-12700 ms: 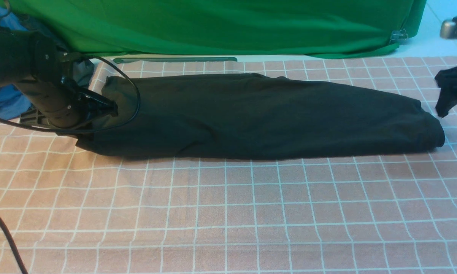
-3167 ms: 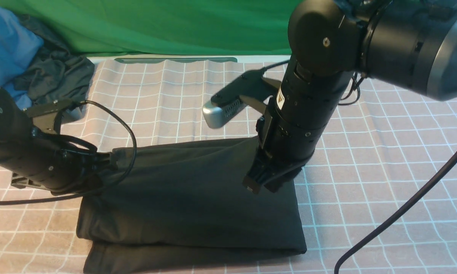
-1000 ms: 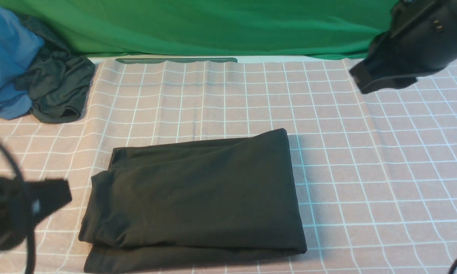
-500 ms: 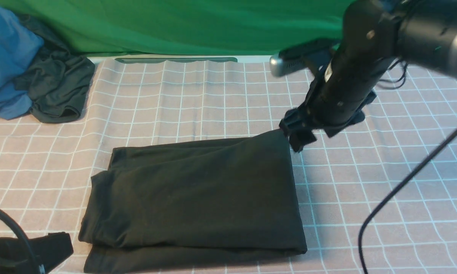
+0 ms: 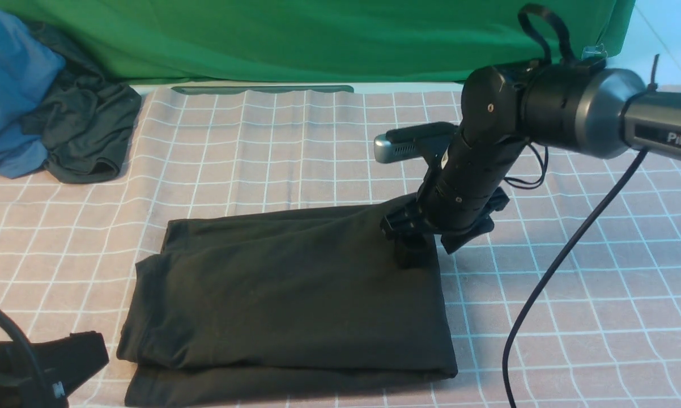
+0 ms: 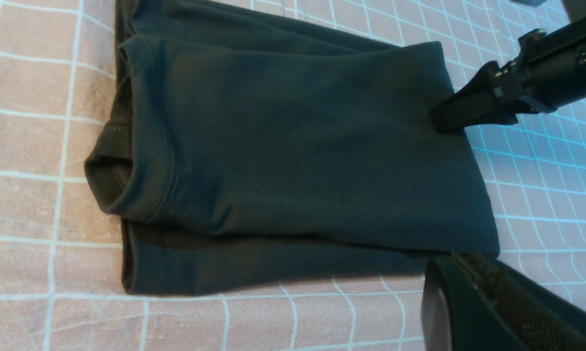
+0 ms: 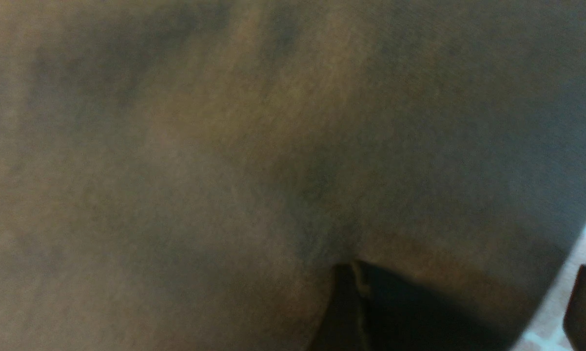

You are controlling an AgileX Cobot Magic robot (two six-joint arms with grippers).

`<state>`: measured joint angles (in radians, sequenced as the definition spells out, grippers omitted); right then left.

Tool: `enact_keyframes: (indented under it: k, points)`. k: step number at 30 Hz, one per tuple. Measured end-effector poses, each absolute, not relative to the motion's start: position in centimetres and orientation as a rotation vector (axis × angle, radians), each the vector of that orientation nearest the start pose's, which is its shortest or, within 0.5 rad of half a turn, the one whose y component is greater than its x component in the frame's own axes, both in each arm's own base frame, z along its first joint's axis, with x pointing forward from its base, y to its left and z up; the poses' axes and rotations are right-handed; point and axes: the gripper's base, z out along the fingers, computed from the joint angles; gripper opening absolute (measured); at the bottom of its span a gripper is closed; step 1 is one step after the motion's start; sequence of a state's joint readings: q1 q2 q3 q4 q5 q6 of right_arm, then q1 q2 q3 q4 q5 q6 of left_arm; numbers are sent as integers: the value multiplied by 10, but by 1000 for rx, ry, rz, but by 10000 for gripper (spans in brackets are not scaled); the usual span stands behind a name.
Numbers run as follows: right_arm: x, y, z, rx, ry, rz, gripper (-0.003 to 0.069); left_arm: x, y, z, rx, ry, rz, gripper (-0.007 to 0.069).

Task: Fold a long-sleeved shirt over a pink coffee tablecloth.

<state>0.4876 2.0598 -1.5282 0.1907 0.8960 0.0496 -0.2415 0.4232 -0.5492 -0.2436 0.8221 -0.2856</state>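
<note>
The long-sleeved shirt lies folded into a black rectangle on the pink coffee tablecloth; its print is hidden. My right gripper is down on the shirt's far right corner, open, with one finger pressed on the fabric. Its other finger hangs past the shirt's edge over the tablecloth. From the left wrist, the shirt and the right gripper both show. My left gripper is raised by the shirt's near left corner, closed and empty, with one finger in view.
A blue garment and a smaller dark garment are heaped at the far left. A green cloth hangs along the back. The right arm's cable loops down over the tablecloth on the right.
The right arm has swung down from the upper right and set its gripper on the shirt's far right corner. The left gripper has risen at the near left. The shirt has been folded shorter.
</note>
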Motion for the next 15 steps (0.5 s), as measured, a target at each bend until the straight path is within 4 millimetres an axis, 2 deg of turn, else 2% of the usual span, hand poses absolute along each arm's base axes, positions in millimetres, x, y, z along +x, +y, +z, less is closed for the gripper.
enact_keyframes:
  k: [1,5,7,8,9,10,13,15]
  points:
    - [369,211,177,-491,2907,322,579,67,-33,299,-130,2211,-585,13]
    - [370,214,172,-495,2905,361,465,67,-33,299,-130,2210,-585,13]
    - [369,216,173,-571,2876,399,293,67,-33,299,-130,2210,-585,13]
    - [370,217,173,-599,2862,413,166,67,-33,299,-131,2210,-586,13]
    - [370,217,173,-606,2860,413,153,67,-33,299,-130,2210,-586,13]
    - [370,217,173,-619,2855,418,107,67,-33,299,-133,2210,-587,13]
    - [372,211,175,-601,2862,420,108,67,-33,299,-133,2210,-587,13]
    - [375,198,183,-577,2871,407,108,67,-33,299,-133,2210,-587,13]
